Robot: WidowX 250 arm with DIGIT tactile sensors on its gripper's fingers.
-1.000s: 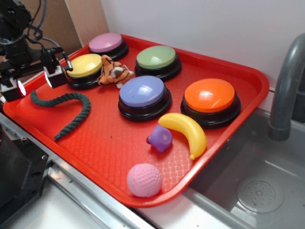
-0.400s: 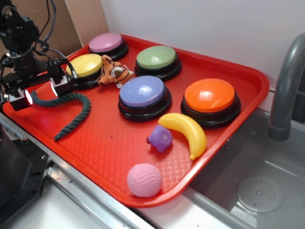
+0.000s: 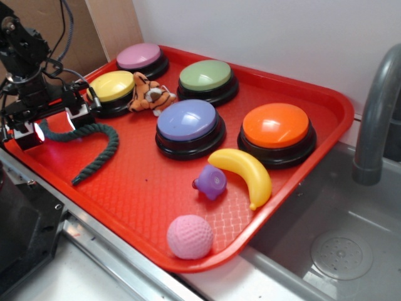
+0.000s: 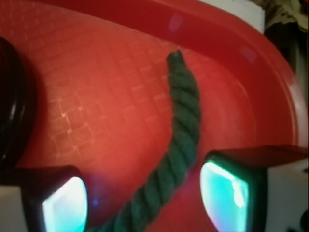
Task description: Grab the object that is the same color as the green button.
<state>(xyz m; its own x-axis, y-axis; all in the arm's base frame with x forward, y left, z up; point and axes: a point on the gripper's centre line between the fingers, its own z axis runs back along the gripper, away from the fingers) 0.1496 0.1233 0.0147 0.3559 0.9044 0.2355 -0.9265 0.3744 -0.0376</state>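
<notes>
Gripper (image 3: 51, 125): jaws spread apart, one glowing pad (image 4: 65, 205) on each side of the rope, nothing clamped. It sits low over the left corner of the tray, just beside the yellow button.

Rope (image 3: 94, 147): dark green, twisted strands, lying flat on the tray floor near the left edge. Its upper part runs sideways under the gripper, then bends and trails toward the tray's front rim, ending in a tapered tip. In the wrist view the rope (image 4: 181, 145) passes lengthwise between the two pads, nearer the right one, and its free end points toward the tray wall.

Tray (image 3: 319, 100): red, textured floor, raised rim, set beside a grey sink.

Green button (image 3: 207, 76): pale green dome on a black base, back row, well apart from the rope.

Other buttons: yellow button (image 3: 111, 88), pink button (image 3: 139, 58), purple button (image 3: 187, 122), orange button (image 3: 276, 128).

Tiger toy (image 3: 150, 94): between the yellow and green buttons.

Banana (image 3: 247, 172): in front of the orange button, beside a small purple toy (image 3: 211, 182).

Pink ball (image 3: 189, 237): near the front rim.
</notes>
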